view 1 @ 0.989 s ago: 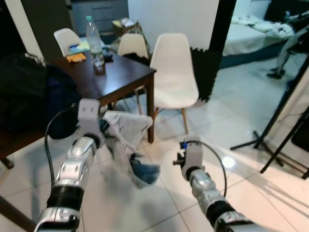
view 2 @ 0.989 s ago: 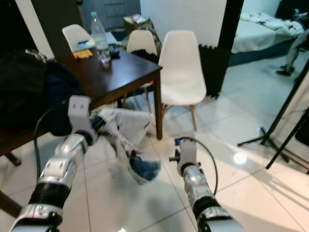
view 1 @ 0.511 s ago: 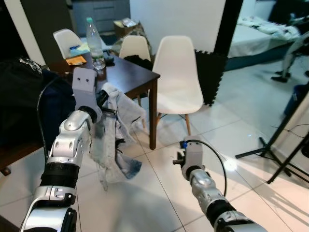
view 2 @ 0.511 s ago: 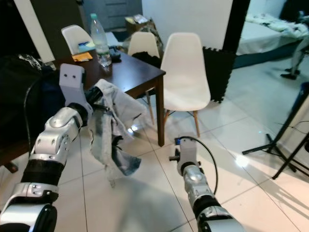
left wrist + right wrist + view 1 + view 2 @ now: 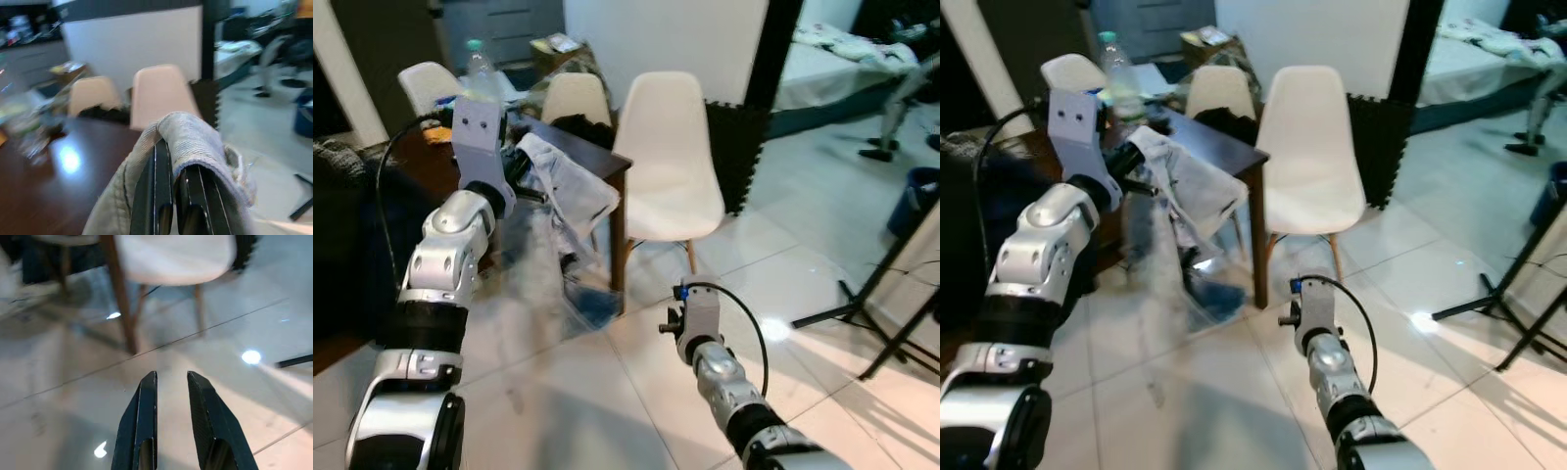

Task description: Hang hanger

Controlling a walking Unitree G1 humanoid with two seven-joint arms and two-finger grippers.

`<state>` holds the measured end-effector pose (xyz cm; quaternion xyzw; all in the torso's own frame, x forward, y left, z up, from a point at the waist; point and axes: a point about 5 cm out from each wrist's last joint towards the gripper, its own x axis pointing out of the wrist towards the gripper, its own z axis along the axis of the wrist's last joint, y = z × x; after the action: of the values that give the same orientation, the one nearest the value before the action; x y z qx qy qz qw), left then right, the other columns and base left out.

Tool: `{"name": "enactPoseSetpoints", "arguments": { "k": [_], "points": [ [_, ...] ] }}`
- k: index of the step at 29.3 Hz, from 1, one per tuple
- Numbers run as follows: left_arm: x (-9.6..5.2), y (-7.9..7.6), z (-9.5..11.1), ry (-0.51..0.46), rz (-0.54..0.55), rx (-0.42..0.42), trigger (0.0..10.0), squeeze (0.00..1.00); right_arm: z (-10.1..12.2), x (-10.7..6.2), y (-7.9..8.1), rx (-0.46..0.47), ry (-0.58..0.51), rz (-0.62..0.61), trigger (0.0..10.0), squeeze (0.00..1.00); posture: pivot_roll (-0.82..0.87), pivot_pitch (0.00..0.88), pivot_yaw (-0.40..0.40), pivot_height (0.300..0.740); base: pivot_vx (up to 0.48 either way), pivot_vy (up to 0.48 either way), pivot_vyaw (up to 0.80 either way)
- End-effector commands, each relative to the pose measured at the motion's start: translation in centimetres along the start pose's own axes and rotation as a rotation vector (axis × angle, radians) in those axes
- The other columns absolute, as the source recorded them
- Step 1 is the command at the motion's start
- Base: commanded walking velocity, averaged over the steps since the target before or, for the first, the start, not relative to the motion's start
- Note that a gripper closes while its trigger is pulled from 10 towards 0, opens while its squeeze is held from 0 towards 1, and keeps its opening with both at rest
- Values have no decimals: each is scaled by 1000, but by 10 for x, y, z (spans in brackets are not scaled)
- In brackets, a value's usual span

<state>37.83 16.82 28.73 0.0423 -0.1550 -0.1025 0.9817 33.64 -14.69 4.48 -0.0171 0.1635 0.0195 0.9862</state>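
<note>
Our left gripper (image 5: 168, 196), jaws pressed together under a fold of pale garment (image 5: 563, 191), lifts it beside the dark table (image 5: 1234, 147). Our right gripper (image 5: 171, 396) hovers slightly parted, empty, above the tiled floor (image 5: 783, 284); we cannot make out a hanger.

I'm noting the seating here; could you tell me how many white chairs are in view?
3: nearest chair right of the table, one behind it, one at the far left corner; others may be hidden.
</note>
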Motion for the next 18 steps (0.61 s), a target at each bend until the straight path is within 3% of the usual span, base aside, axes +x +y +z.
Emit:
{"name": "enactPoseSetpoints", "arguments": {
  "k": [1,8,14,16,18],
  "points": [
    [0,9,22,-76,20,22,10000,0,-4,-1,11,24,19,21,10000,0,71,0,6,740,364,0,0],
    [2,13,30,-94,22,39,10000,0,-5,-1,12,25,19,22,10000,0,76,0,7,740,364,0,0],
    [1,26,42,-119,46,79,10000,0,-6,-1,14,26,21,25,10000,0,81,0,5,740,367,0,0],
    [-2,44,50,-126,94,117,10000,0,-6,-1,15,28,21,31,10000,0,87,0,2,740,364,0,0],
    [-4,51,53,-127,115,134,10000,0,-7,-2,15,29,21,35,10000,0,87,0,2,740,364,0,0]
  ]
}}
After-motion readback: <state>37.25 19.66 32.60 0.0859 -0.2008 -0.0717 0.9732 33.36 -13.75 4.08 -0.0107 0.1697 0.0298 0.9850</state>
